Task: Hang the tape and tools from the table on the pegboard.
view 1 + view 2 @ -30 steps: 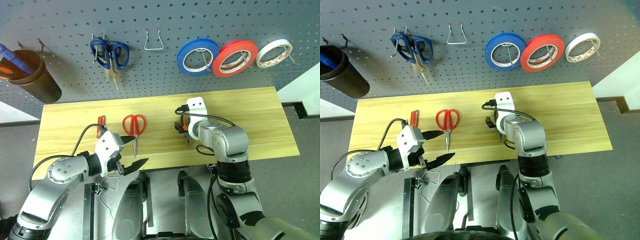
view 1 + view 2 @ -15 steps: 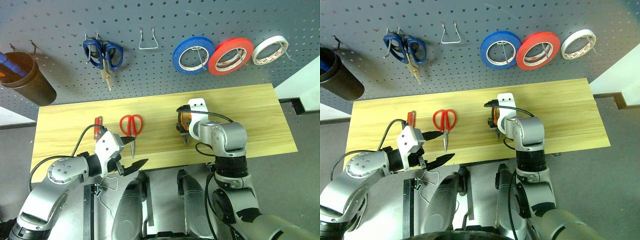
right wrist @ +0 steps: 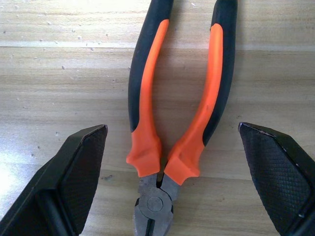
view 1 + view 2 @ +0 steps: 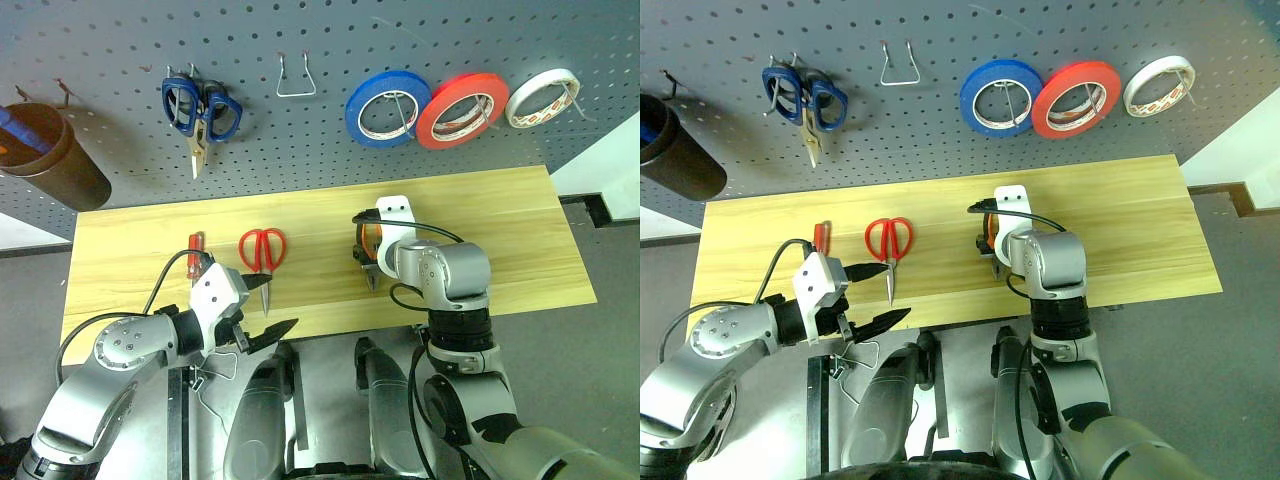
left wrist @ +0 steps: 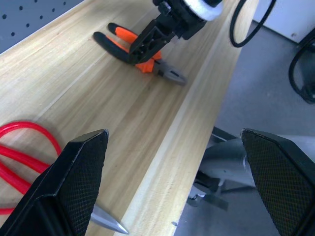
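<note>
The right gripper (image 3: 172,162) hangs wide open straddling the pliers (image 3: 177,103) on the table (image 4: 500,230), while the open left gripper (image 4: 262,303) hovers just short of the scissors (image 4: 263,252).

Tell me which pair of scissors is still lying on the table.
The red-handled scissors, flat on the table beside the screwdriver. The blue-handled scissors hang on the pegboard.

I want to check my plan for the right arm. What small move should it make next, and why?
Probably lower the right gripper a little and close it on the pliers. Its jaws are open on either side of the orange-and-black handles, and the pliers lie flat on the table, not yet held.
</note>
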